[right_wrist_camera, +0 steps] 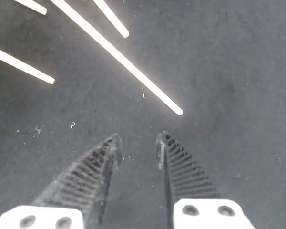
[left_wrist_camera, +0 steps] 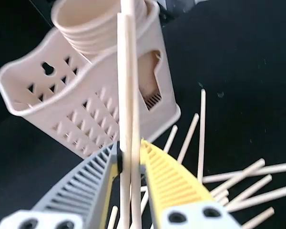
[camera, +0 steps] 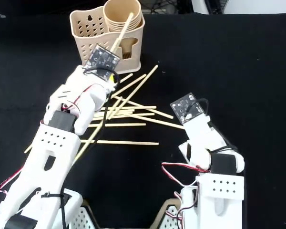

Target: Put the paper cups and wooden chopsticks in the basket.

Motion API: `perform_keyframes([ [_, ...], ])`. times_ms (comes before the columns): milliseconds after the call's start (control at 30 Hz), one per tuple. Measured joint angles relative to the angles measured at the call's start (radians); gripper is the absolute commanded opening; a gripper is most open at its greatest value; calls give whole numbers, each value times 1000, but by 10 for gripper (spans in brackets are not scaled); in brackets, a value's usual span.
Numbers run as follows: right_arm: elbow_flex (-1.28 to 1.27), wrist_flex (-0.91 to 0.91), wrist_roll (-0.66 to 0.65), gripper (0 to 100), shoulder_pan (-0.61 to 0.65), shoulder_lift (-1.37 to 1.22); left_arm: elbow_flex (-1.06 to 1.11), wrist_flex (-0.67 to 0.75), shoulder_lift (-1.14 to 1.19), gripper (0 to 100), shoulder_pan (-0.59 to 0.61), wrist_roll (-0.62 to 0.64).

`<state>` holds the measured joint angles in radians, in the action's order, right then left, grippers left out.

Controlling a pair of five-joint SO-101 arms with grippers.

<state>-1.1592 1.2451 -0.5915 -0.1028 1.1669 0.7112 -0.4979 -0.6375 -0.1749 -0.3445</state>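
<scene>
Beside the basket [camera: 88, 36] at the desk's [camera: 238, 57] far edge, the left gripper [left_wrist_camera: 130, 149] pinches chopsticks [left_wrist_camera: 128, 86], lower ends hidden under its arm [camera: 52, 143]; the right gripper [right_wrist_camera: 138, 143] hangs spread.

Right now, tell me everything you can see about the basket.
The basket is a beige, plastic-looking caddy with rounded corners, rows of small triangular holes in its walls, a keyhole hanging slot and a larger cut-out in one end. It stands upright at the far side of the black table. A stack of paper cups sits in one end; the other end looks empty. The left gripper holds chopsticks just in front of it, their tips up at the cups.
</scene>
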Motion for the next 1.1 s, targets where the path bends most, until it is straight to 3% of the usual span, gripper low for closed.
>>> perform_keyframes([
  [200, -120, -152, 8, 141, 2, 0, -48, 3, 0, 29, 63, 68],
  [467, -255, -367, 212, 141, 0, 0, -186, 20, 0, 29, 75, 104],
  [633, -304, -443, 298, 141, 0, 0, -235, 206, 14, 29, 149, 173],
  [867, -394, -583, 311, 141, 0, 0, -264, 506, 163, 29, 239, 298],
  [1100, -434, -663, 311, 141, 0, 0, -476, 555, 322, 29, 256, 446],
])
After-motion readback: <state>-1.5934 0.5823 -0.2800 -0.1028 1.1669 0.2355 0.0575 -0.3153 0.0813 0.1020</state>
